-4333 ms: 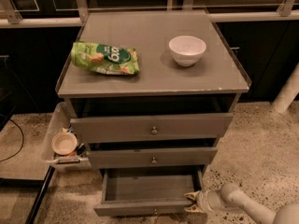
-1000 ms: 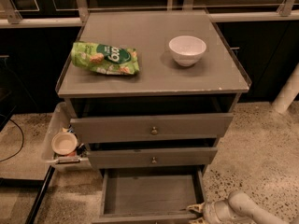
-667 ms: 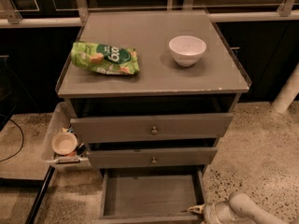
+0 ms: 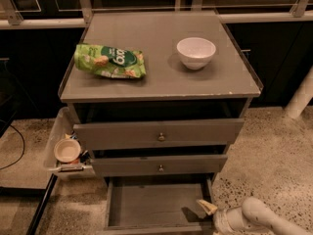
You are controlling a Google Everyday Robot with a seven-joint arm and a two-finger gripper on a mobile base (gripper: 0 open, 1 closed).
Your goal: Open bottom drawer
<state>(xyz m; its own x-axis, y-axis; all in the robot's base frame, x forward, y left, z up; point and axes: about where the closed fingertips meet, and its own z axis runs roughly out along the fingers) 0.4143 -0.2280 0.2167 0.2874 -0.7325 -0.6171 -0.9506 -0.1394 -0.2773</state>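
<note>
The bottom drawer (image 4: 155, 204) of the grey cabinet is pulled far out, and its bare inside shows. Its front runs along the bottom edge of the camera view, and its knob is out of view. My gripper (image 4: 207, 207) is at the drawer's right front corner, just above the right side wall, on the end of the white arm (image 4: 257, 218) that comes in from the lower right. The mid-sized drawer (image 4: 160, 165) and the widest top drawer (image 4: 159, 132) each stand slightly out, each with a small round knob.
On the cabinet top (image 4: 161, 77) lie a green snack bag (image 4: 110, 61) and a white bowl (image 4: 195, 52). A side bin (image 4: 58, 136) on the left holds a small cup (image 4: 67, 150). A white post (image 4: 301, 97) stands at the right. The floor is speckled.
The bottom drawer has slid further out toward the camera since the earliest frame. In the last second my gripper has risen slightly at the drawer's right front corner.
</note>
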